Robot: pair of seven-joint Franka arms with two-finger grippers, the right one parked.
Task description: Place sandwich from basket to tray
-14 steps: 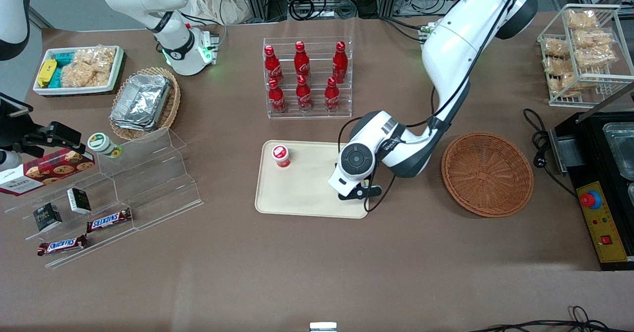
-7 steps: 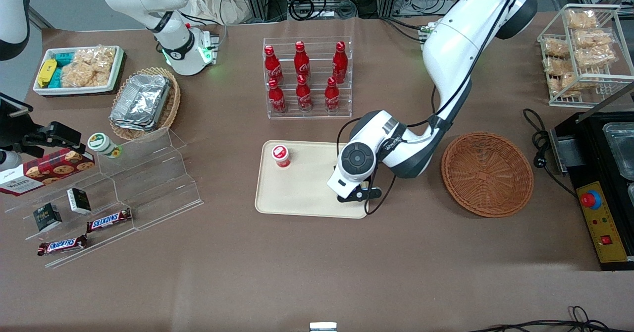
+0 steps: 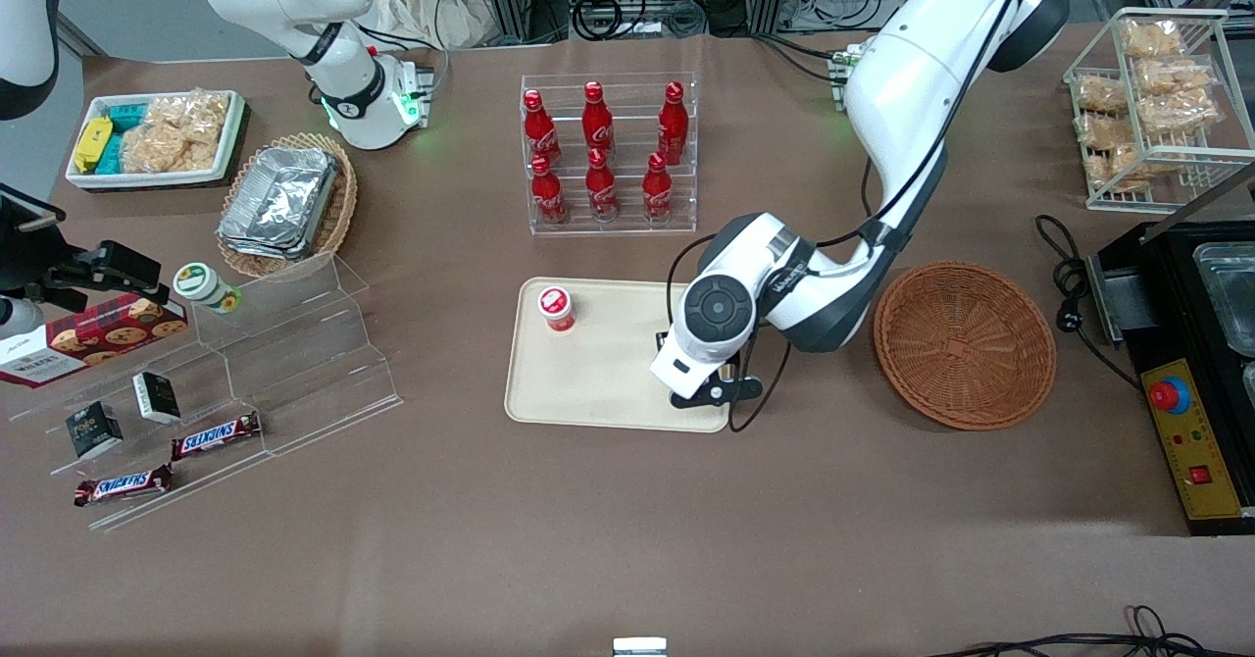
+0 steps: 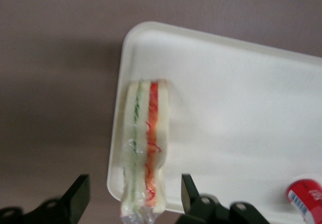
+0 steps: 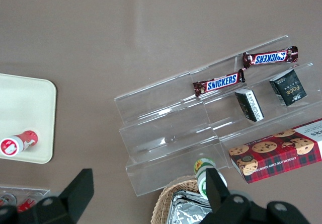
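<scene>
The sandwich (image 4: 145, 148), pale bread with green and orange-red filling lines under clear film, rests on the beige tray (image 4: 236, 113) along its short rim, one end reaching past the rim. My gripper (image 4: 134, 189) is open and is raised well above that end, with a gap between each black finger (image 4: 78, 196) and the bread. In the front view the gripper (image 3: 701, 384) hangs over the tray (image 3: 598, 373) at the corner nearest the reddish-brown wicker basket (image 3: 965, 343), which holds nothing. The wrist hides the sandwich there.
A small red-capped bottle (image 3: 557, 308) stands on the tray toward the parked arm's end. A clear rack of red cola bottles (image 3: 603, 152) stands farther from the camera than the tray. A black appliance (image 3: 1191, 363) lies past the basket at the working arm's end.
The working arm's wrist has risen slightly over the tray corner. Nothing else on the table has moved.
</scene>
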